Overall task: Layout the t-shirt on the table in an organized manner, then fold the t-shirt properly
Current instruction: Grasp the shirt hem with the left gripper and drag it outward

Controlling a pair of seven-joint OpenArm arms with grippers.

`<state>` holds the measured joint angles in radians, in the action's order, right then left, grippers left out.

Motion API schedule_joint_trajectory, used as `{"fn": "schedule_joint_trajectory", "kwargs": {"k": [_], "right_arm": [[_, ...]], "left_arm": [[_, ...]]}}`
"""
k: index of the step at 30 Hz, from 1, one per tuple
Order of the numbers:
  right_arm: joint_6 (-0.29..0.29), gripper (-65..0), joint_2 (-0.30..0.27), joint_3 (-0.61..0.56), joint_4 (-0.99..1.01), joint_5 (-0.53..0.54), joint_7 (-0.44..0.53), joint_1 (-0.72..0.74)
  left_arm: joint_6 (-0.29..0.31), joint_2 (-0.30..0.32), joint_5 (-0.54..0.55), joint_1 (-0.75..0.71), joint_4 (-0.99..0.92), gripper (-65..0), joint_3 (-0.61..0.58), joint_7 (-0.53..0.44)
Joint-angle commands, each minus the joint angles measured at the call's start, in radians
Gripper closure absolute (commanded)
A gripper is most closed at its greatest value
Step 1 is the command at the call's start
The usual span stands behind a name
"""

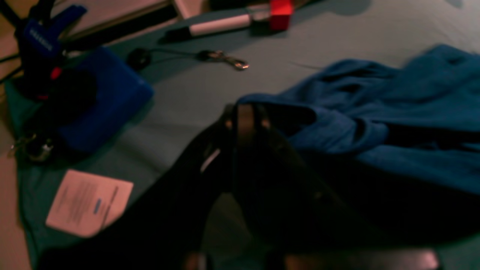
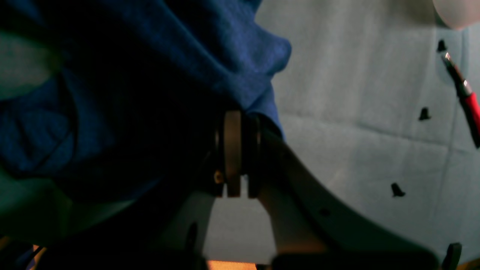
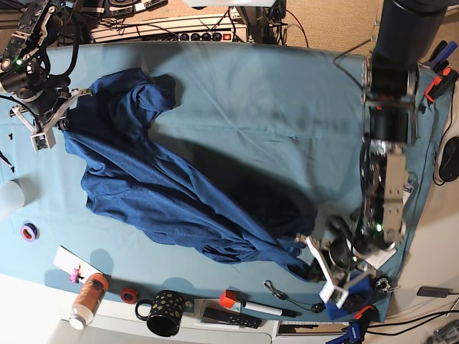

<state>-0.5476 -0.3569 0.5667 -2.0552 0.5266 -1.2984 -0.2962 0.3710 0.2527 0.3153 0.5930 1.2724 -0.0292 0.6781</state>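
My left fingers (image 1: 245, 120) are pressed together on an edge of the t-shirt (image 3: 165, 193), raised above the worktop (image 3: 287, 93), at the near corner of the cloth. Just beside them, on the teal cover, I see a blue box (image 1: 108, 97), a sheet of paper (image 1: 90, 202), a small metal clip on a cord (image 1: 225, 60), a marker (image 1: 213, 27) and a red block (image 1: 281, 13).

The t-shirt is dark blue and lies stretched across the worktop between my two arms, wrinkled and not flat, with many folds in the middle.

My right fingers (image 2: 238, 150) are also closed on the t-shirt, at the far corner, and the fabric hangs over them. Near this side there are small black screws (image 2: 397, 190) and a red-handled tool (image 2: 463, 90) on the cover.
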Motion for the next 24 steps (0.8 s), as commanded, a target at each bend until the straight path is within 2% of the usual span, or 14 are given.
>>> {"fn": "schedule_joint_trajectory", "kwargs": {"k": [1, 5, 8, 11, 16, 21, 24], "right_arm": [[0.001, 0.0, -0.018, 0.009, -0.016, 0.004, 0.016, 0.005], [0.001, 0.0, -0.018, 0.009, -0.016, 0.004, 0.017, 0.005], [0.001, 0.0, -0.018, 0.009, -0.016, 0.004, 0.020, 0.005], [0.001, 0.0, -0.018, 0.009, -0.016, 0.004, 0.020, 0.005], [0.001, 0.0, -0.021, 0.009, -0.016, 0.004, 0.020, 0.005], [-0.014, 0.0, -0.021, 0.009, -0.016, 0.004, 0.020, 0.005], [-0.014, 0.0, -0.021, 0.009, -0.016, 0.004, 0.020, 0.005]], "left_arm": [[-0.004, 0.005, 0.006, 0.051, -0.019, 0.0, 0.005, -0.022], [0.047, 0.009, 0.035, 0.076, -0.098, 0.0, 0.005, 0.029], [0.105, 0.031, 0.148, 0.068, -0.097, 0.0, 0.005, 0.135], [0.132, 0.071, 0.278, 0.061, -0.096, 0.0, 0.005, 0.250], [0.171, 0.178, 0.487, 0.029, -0.092, 0.0, 0.006, 0.379], [0.230, 0.292, 0.706, -0.028, -0.091, 0.0, 0.006, 0.590], [0.261, 0.359, 0.853, -0.084, -0.091, 0.0, 0.006, 0.650]]}}
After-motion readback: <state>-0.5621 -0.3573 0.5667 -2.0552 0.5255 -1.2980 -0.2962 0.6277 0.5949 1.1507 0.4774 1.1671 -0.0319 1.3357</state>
